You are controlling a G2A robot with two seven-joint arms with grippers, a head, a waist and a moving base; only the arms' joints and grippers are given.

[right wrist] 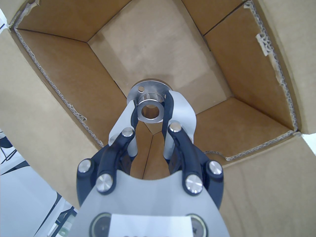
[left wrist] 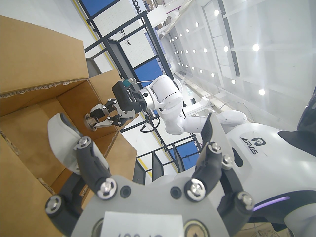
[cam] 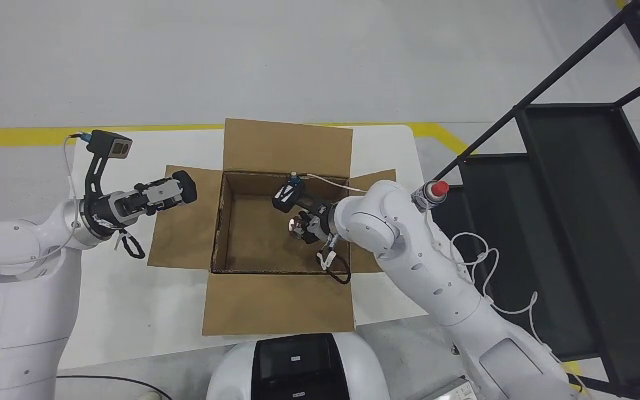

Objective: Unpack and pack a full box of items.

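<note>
Steel hub (right wrist: 149, 98) clenched in my right claw (right wrist: 151, 102) hangs over the open cardboard box (right wrist: 61, 80) at the middle of the table (cam: 395, 140), left claw (cam: 183, 188) spread empty beside it; unpacking, I judge, so next carry it out to the right.

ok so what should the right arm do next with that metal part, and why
Probably carry it out of the box to the right: the right gripper is shut on the metal flanged part, held above the bare floor of the open cardboard box, not resting on it. Whether this is packing or unpacking cannot be told for sure, so that is a guess.
</note>
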